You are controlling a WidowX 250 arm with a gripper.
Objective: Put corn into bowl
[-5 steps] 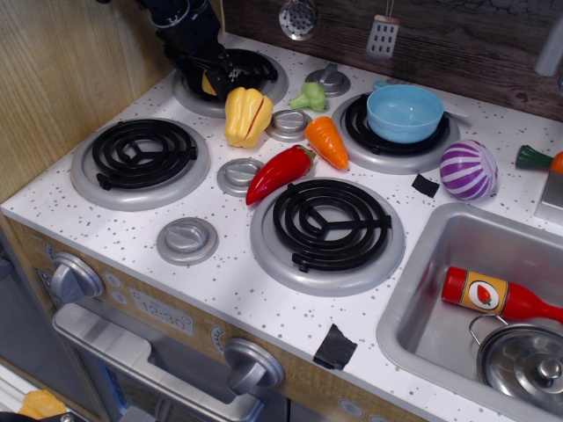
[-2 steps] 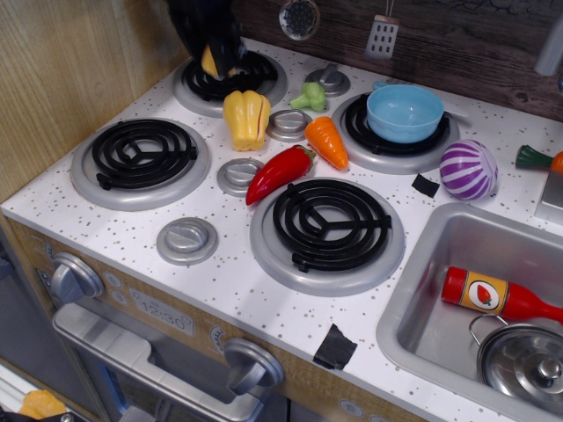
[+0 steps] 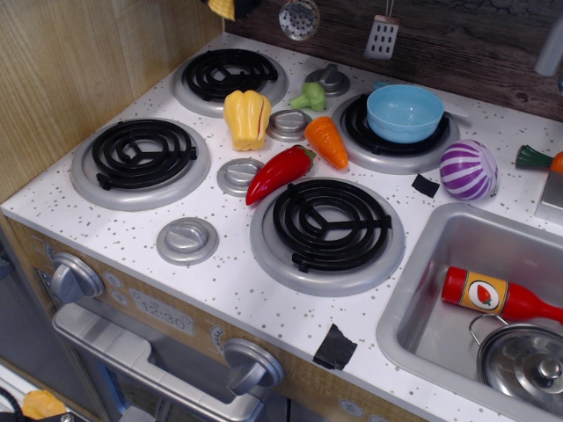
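Note:
The yellow corn (image 3: pixel 223 8) shows only as a small tip at the top edge of the frame, high above the back left burner (image 3: pixel 229 75). It hangs in my gripper (image 3: pixel 232 4), of which only a dark sliver shows beside it; the rest is out of view. The light blue bowl (image 3: pixel 405 112) stands upright and empty on the back right burner (image 3: pixel 352 145), well to the right of the corn and lower.
A yellow bell pepper (image 3: pixel 246 119), a green vegetable (image 3: pixel 308 95), a carrot (image 3: pixel 327 141) and a red chili (image 3: pixel 280 172) lie between the burners. A purple onion (image 3: pixel 468 169) sits right of the bowl. The sink (image 3: pixel 413 299) holds a ketchup bottle (image 3: pixel 497 295) and a steel pot (image 3: pixel 528 365). A wooden wall (image 3: pixel 70 79) stands at the left.
My gripper has lifted the corn off the back left burner and risen almost out of the top of the frame. The yellow pepper has shifted slightly.

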